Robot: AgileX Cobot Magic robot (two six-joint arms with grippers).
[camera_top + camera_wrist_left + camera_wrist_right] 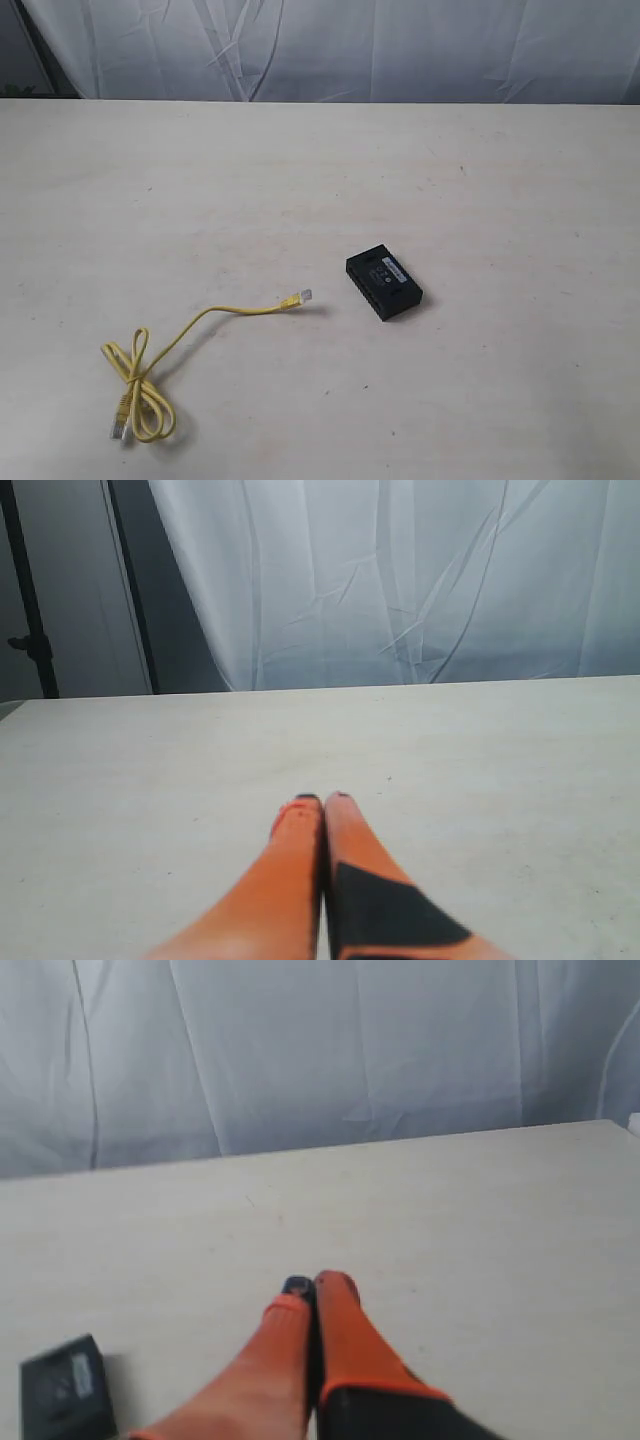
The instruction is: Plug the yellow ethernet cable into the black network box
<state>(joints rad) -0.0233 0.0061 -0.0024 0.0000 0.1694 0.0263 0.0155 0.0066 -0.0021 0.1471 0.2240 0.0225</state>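
Lying apart on the counter [500, 180]: cable left, box right, open room all round.
The left gripper [322, 800] is hovering clenched and empty. The yellow ethernet cable [245, 310] is lying half-coiled, one plug pointing toward the black network box [384, 284]. Its white label [390, 270] is showing but is too small to read. The right gripper [315, 1285] is hovering near the box, clenched and empty.

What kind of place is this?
Probably a robot test bench in a lab: a pale table, a white cloth backdrop hung behind it, and a yellow ethernet cable and a black network box laid out.
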